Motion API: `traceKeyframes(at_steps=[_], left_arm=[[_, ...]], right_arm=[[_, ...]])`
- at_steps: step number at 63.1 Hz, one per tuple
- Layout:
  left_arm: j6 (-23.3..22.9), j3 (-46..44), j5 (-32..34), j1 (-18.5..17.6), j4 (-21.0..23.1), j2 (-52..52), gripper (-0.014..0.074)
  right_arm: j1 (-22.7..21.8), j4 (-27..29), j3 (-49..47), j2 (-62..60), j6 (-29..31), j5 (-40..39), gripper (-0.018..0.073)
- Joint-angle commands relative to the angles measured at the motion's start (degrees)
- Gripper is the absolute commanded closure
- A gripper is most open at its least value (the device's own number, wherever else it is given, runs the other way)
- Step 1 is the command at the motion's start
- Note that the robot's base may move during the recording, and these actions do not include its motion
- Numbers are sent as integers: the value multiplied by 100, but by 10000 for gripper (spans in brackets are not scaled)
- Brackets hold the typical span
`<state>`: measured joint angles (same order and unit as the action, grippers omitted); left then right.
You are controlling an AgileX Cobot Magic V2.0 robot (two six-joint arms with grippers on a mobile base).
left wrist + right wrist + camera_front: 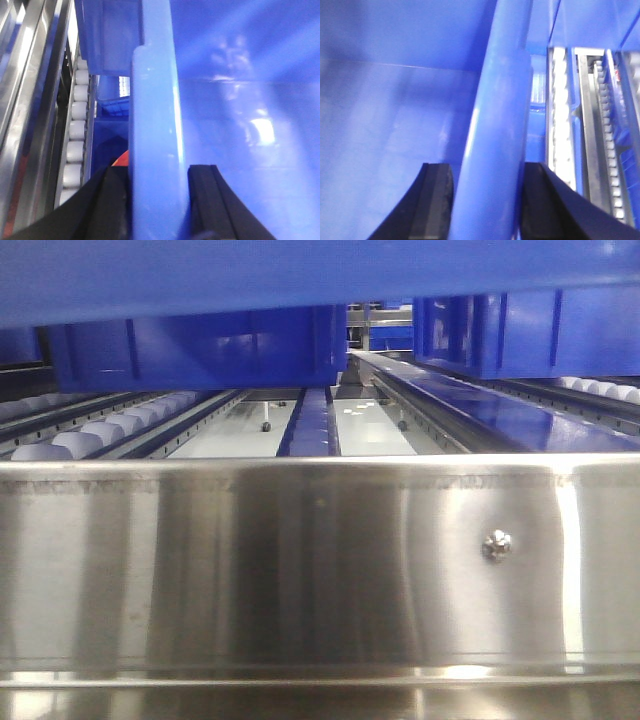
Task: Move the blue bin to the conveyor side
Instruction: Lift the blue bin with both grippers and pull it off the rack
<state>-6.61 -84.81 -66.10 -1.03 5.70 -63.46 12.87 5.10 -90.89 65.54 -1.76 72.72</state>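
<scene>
The blue bin [250, 150] fills both wrist views, glossy, with a thick rolled rim. My left gripper [157, 172] is shut on one side rim, one black finger outside the wall and one inside. My right gripper [486, 170] is shut on the opposite rim of the blue bin [395, 125] in the same way. In the front view a blurred blue band [300, 270] across the top looks like the bin's underside, above the rack. The conveyor is in view.
A stainless-steel rail [320, 560] crosses the front of a roller rack with white rollers [100, 430]. Two other blue crates [200, 345] [520, 330] stand at the back. Rollers [75, 130] run left of the bin, and roller tracks [600, 150] run to its right. Something red [122, 159] shows below the left rim.
</scene>
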Motion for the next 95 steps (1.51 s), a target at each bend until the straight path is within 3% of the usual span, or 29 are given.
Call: traceKeyframes(at_steps=[1,95], left_arm=[[-5,-67,245,4,-120,291,613],[-5,8,253,4,-155,649,613]], right_arm=[[-9,-237,78,-343,27,-621,648],[-9,-237,289,-667,14,-761,648]])
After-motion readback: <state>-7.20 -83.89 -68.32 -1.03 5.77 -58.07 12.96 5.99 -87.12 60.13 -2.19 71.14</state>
